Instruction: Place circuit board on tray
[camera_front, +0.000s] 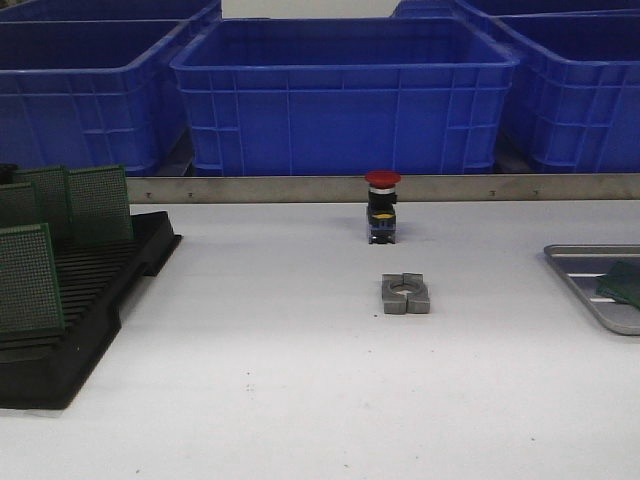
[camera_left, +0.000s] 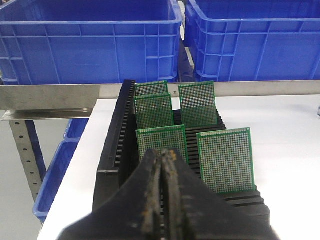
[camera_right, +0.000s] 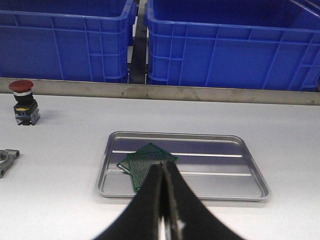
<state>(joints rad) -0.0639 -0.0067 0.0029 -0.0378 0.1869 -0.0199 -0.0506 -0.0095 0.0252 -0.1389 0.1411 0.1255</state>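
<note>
Green perfboards (camera_left: 162, 145) upright in black slotted rack (camera_left: 112, 150), table's left; two more flat in tray (camera_right: 250, 172), right. Judged light, stiff, thin: pinch free top edge. Left gripper (camera_left: 163, 155) clenched, empty. Right gripper (camera_right: 163, 167) likewise.

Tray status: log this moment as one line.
tray: two boards inside, overlapping | rack: five boards upright | left hand: shut, empty | right hand: shut, empty

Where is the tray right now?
The tray sits at the table's far right edge in the front view, right of the metal clamp block, with green circuit boards lying in it.
</note>
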